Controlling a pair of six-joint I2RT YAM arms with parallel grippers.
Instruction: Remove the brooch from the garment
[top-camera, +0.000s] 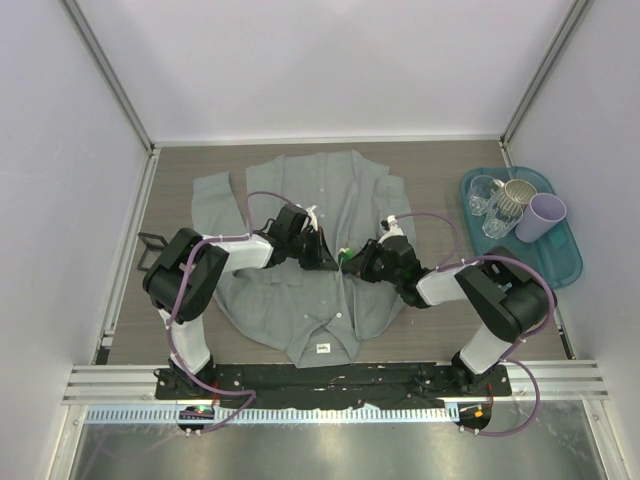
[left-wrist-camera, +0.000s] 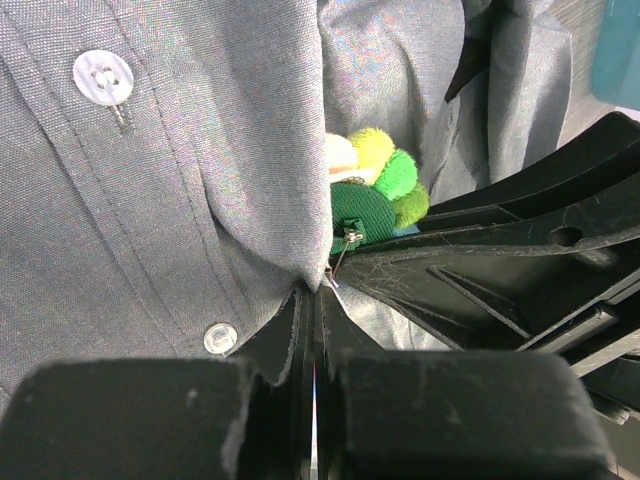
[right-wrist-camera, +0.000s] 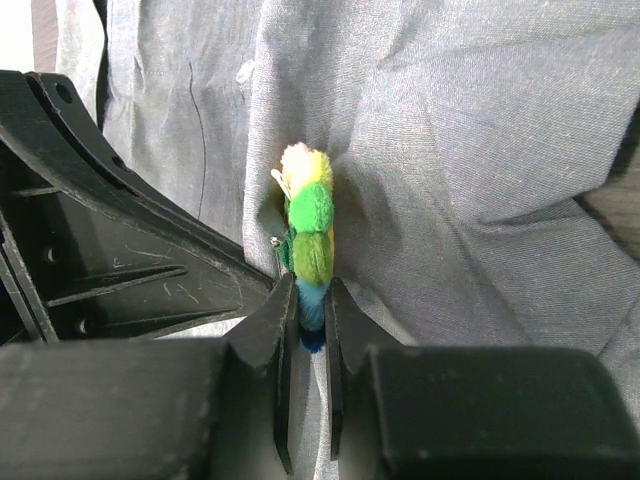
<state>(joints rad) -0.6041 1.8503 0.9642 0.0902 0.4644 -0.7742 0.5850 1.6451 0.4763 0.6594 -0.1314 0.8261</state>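
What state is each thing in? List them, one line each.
brooch: edge-on against the cloth, lower petals pinched by the right gripper; whether it is still pinned, cannot tell.
garment: spread on the table, a fold pinched up beside the brooch.
left gripper: shut on the garment fold.
right gripper: shut on the brooch.
cups: upright in the tray.

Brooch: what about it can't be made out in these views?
Top external: brooch too small; only a speck of colour.
Left wrist: pin tip vanishes where the left gripper pinches the garment; whether it pierces cloth is unclear.
Right wrist: edge-on; right gripper covers its lower petals.
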